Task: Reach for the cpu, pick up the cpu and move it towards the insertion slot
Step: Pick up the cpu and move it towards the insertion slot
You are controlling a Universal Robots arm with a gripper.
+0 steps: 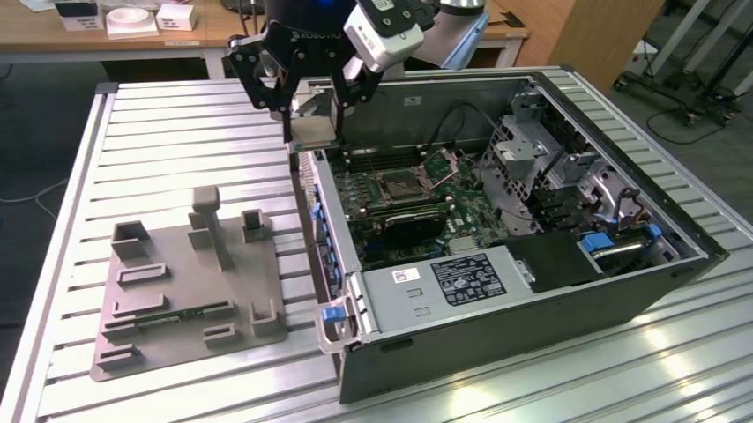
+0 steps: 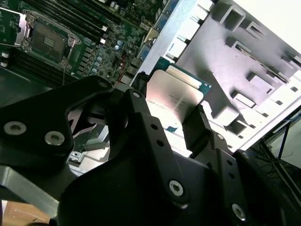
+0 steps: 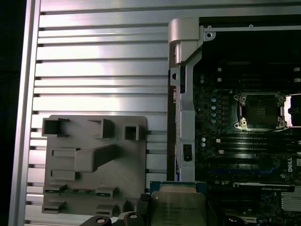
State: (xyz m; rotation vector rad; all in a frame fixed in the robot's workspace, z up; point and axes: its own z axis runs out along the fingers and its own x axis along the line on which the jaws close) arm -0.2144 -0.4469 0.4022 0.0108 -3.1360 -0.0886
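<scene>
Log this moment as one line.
end effector: shut on cpu | cpu: lifted, over case edge | insertion slot: open, empty, cpu not there | grey fixture tray: on table

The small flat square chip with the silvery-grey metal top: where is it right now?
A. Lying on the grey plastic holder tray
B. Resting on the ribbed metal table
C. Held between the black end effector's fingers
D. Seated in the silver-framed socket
C: the small flat square chip with the silvery-grey metal top sits clamped in the black end effector, while the silver-framed socket stands vacant.
</scene>
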